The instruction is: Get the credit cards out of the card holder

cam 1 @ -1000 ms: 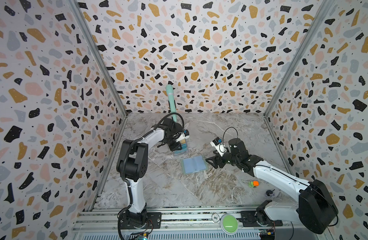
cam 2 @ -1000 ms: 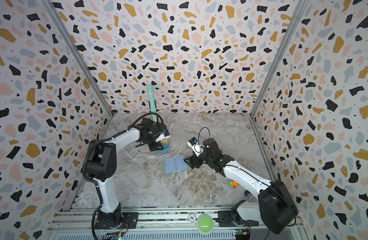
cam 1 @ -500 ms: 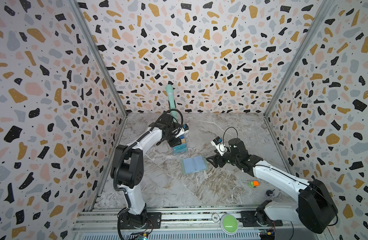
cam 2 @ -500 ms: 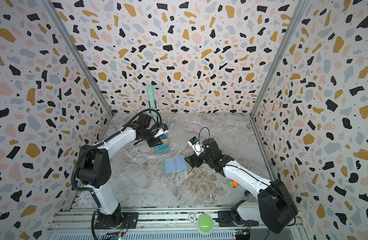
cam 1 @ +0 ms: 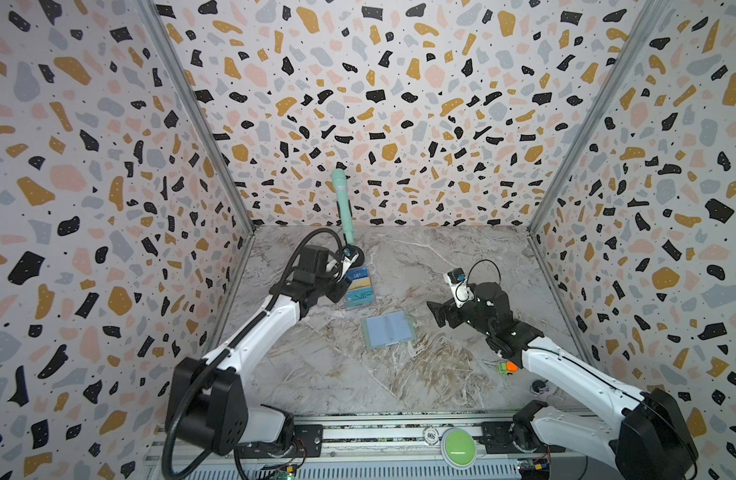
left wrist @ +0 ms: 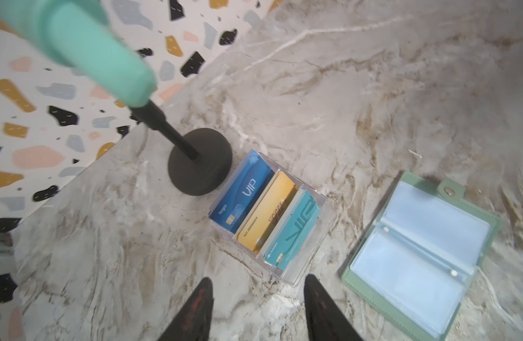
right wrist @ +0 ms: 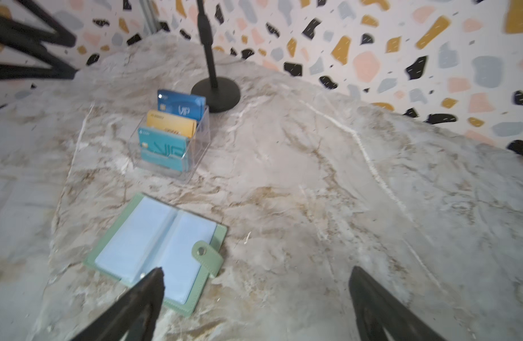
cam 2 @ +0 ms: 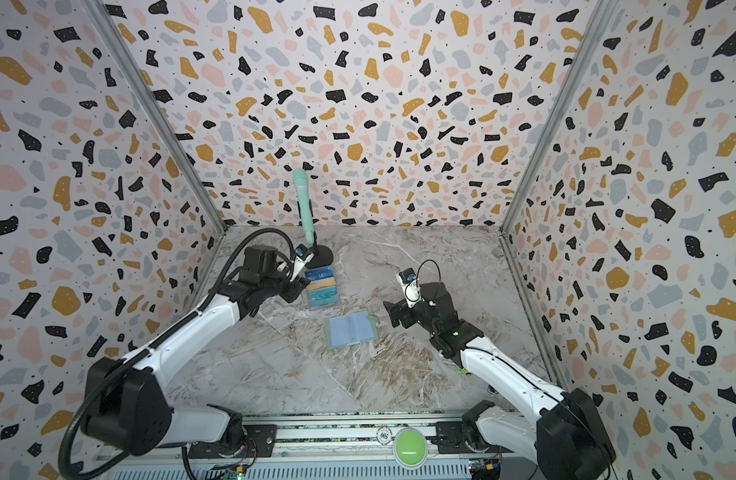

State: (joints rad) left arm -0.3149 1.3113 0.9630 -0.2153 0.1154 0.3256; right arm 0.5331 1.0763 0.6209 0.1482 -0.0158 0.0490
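The mint-green card holder (cam 1: 389, 329) (cam 2: 351, 330) lies open and flat mid-table, and its pale blue sleeve pages (right wrist: 154, 251) (left wrist: 416, 259) show no card. The credit cards stand in a clear tiered stand (cam 1: 358, 289): a dark blue one (left wrist: 242, 195) (right wrist: 180, 104), a golden yellow one (left wrist: 266, 215) (right wrist: 170, 124) and a teal one (left wrist: 292, 233) (right wrist: 162, 147). My left gripper (left wrist: 257, 283) (cam 1: 340, 291) is open and empty, just short of the stand's left side. The right gripper (right wrist: 257, 271) (cam 1: 436, 313) hovers wide open and empty, right of the holder's snap tab (right wrist: 205, 257).
A mint-green microphone (cam 1: 341, 199) stands on a black round base (left wrist: 199, 162) right behind the clear stand. A small orange and green object (cam 1: 506, 368) lies beside my right arm. Terrazzo walls close in the left, back and right sides.
My left gripper has spread its jaws and drawn back leftward from the clear stand. The right gripper's jaws have opened wider while it stays near the holder.
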